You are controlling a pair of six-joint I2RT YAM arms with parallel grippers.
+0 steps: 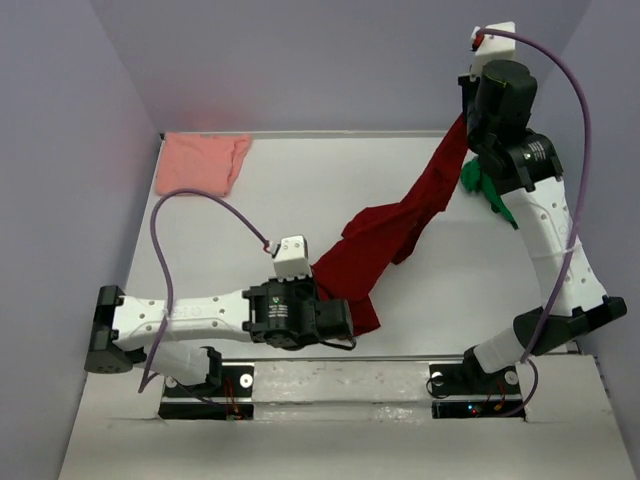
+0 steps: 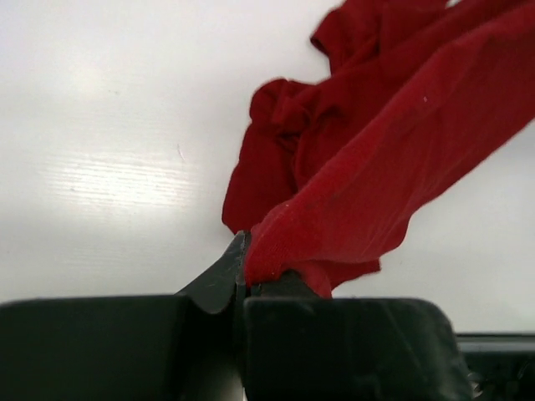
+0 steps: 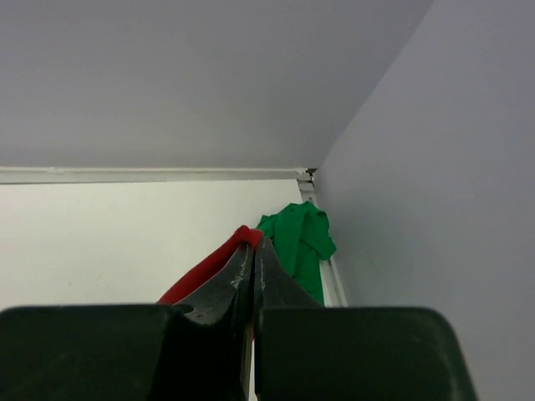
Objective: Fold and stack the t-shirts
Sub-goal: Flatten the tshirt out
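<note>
1. Surface (image 1: 300,185): white, matte and rectangular, with a soft patch of glare in the left wrist view.
2. Back wall (image 1: 330,60): plain pale lavender-grey, joining the surface along a thin light trim (image 3: 125,175).
3. Left wall (image 1: 60,150) and right wall (image 3: 435,209): the same pale colour, enclosing the surface on both sides.
4. Corner (image 3: 311,172): junction of back wall, right wall and surface.
5. Light: even and diffuse, with faint shadows.

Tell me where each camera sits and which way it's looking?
Top view: above and behind the robot, looking down on the table; left arm and right arm show.
Left wrist: low over the table, looking along it; left gripper shut on the dark red t-shirt.
Right wrist: up high, facing the far right corner and green t-shirt; right gripper shut on that red t-shirt.
Shared: all three see the dark red t-shirt.
</note>
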